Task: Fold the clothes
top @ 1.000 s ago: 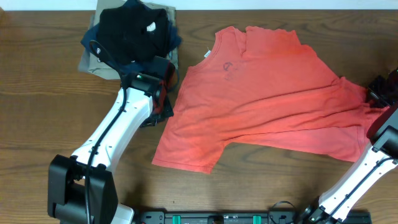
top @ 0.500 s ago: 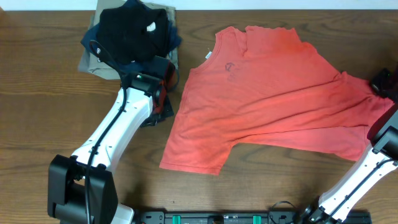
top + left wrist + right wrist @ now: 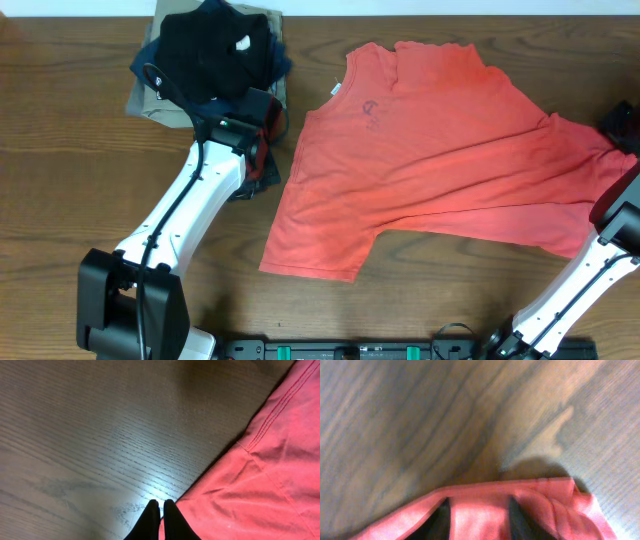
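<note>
Shifted since a second ago: red T-shirt (image 3: 440,160), dragged a little toward the right edge of the table (image 3: 80,200); its near-left hem corner now lies farther from the left edge, and the body is drawn flatter. Right gripper (image 3: 622,122) has gone with it, closer to the right edge. Left arm unchanged

Item 1, red T-shirt: spread flat across the middle and right of the table, neckline toward the left, one sleeve pointing at the near edge, the right end reaching the right edge under my right gripper. A small dark print sits near the collar. Creases run diagonally across the body

Item 2, right gripper (image 3: 479,515): opening around a doubled hem of the shirt; in the right wrist view both dark fingers (image 3: 440,519) show with the red cloth bunched between and over them, bare wood beyond

Item 3, left gripper (image 3: 161,509): fingers drawn together with only a hairline gap, tips raised over bare wood just beside the shirt's stitched left edge. Whether any cloth is caught between them I cannot tell

Item 4, stack of folded clothes (image 3: 150,95): at the far-left corner, a black garment (image 3: 212,45) on top, navy and khaki layers beneath, well apart from the shirt's right end and just beside my left gripper
</note>
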